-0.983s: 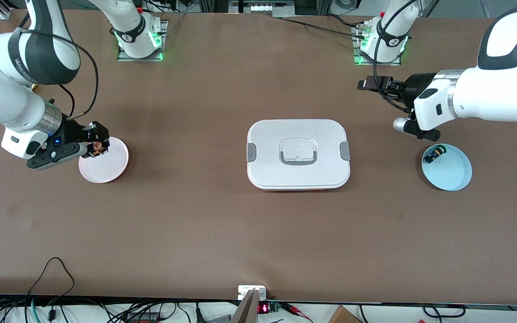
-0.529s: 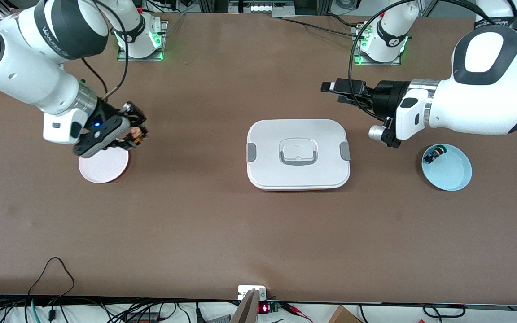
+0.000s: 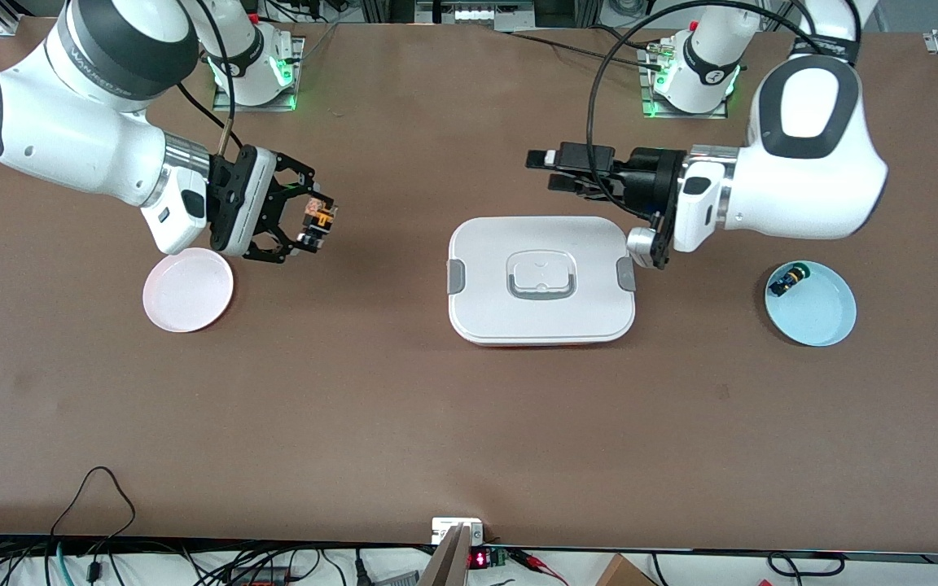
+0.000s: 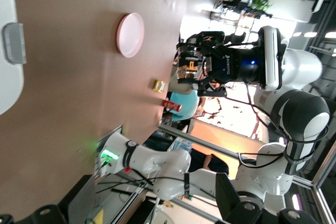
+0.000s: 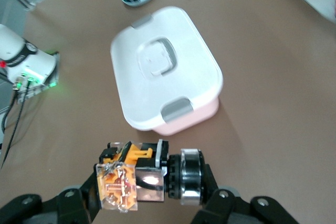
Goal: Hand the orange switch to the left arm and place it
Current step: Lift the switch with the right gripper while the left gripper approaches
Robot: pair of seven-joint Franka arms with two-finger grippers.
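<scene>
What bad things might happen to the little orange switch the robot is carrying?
1. The right gripper pinches the orange switch in the air over bare table, between the pink plate and the box. If it slips, it may fall and bounce away.
2. The left gripper moves open toward the right one, high above the table. A low handover might bump the lid.
3. The switch is tiny, so the open jaws might miss it or knock it loose.
</scene>
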